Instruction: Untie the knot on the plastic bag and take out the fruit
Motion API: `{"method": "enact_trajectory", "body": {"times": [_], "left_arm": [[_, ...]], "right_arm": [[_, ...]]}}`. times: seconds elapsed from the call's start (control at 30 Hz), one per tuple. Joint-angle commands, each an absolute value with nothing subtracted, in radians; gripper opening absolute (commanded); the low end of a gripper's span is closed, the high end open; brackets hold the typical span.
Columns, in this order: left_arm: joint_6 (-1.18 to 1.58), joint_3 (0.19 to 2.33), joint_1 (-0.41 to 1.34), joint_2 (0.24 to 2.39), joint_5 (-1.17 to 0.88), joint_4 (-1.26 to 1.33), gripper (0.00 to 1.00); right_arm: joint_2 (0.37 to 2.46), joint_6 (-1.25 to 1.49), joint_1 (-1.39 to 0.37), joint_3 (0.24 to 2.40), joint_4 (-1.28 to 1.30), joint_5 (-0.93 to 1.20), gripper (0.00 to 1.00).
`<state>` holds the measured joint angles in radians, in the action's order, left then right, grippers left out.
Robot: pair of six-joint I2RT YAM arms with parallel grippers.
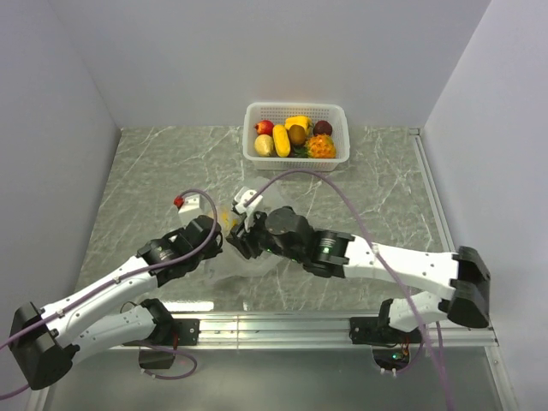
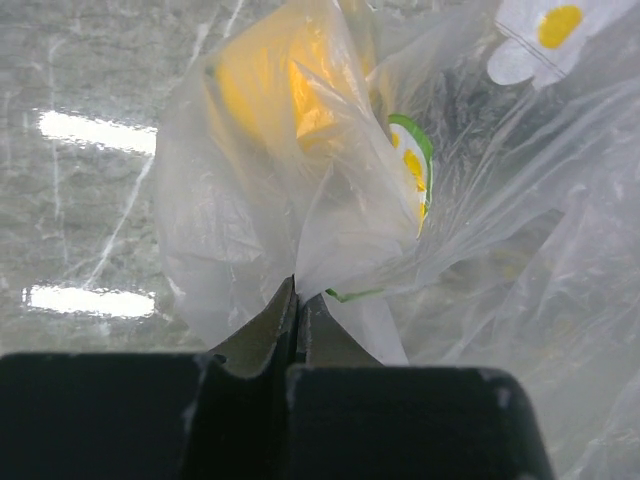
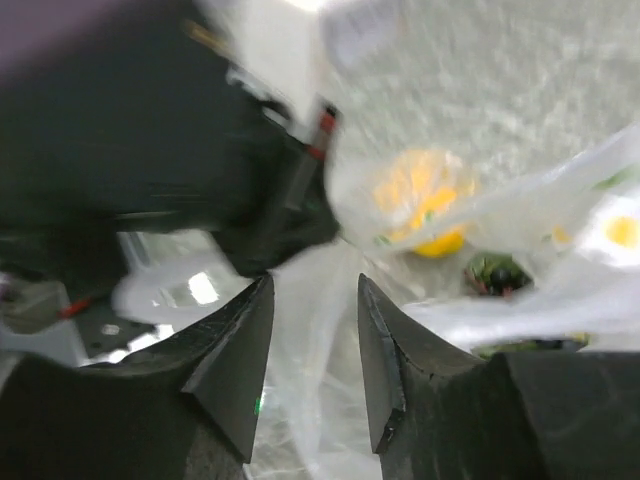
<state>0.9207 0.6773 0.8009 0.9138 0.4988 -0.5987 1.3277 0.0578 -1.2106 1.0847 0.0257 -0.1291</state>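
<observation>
Black left claw [image 2: 297, 290] pinches a fold of the plastic bag [image 2: 480, 250], which bulges straight ahead on the table [image 1: 154, 171]. Facing it, the right claw [image 3: 316, 282] is spread astride loose film; yellow fruit [image 3: 425, 205] sits just beyond, inside.

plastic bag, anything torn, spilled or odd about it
Nothing looks torn or spilled. The plastic bag is bunched where the left gripper pinches a fold, with a yellow fruit inside it. Other fruit sit neatly in the white basket.

your left gripper [image 2: 297, 305] | jaws pinched tight on a fold of the plastic bag [image 2: 225, 250] | yellow fruit [image 2: 262, 90] inside, just above your gripper
</observation>
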Motion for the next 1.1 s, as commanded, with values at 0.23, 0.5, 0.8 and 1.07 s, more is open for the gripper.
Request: {"method": "enact_trajectory", "body": {"times": [0.23,0.5,0.8,1.07], "left_arm": [[0.971,0.673,0.799,0.882,0.561,-0.657,0.00],[0.931,0.735,0.798,0.891,0.560,-0.658,0.01],[0.841,0.860,0.798,0.962,0.431,-0.583,0.01],[0.828,0.862,0.799,1.003,0.330,-0.532,0.00]], "right_arm": [[1.604,0.136,-1.062,1.058,-0.115,-0.002,0.42],[1.796,0.287,-0.980,1.032,-0.372,0.055,0.53],[1.968,0.440,-0.968,1.014,-0.707,0.152,0.85],[2.042,0.459,-0.966,1.068,-0.764,0.195,0.85]]}}
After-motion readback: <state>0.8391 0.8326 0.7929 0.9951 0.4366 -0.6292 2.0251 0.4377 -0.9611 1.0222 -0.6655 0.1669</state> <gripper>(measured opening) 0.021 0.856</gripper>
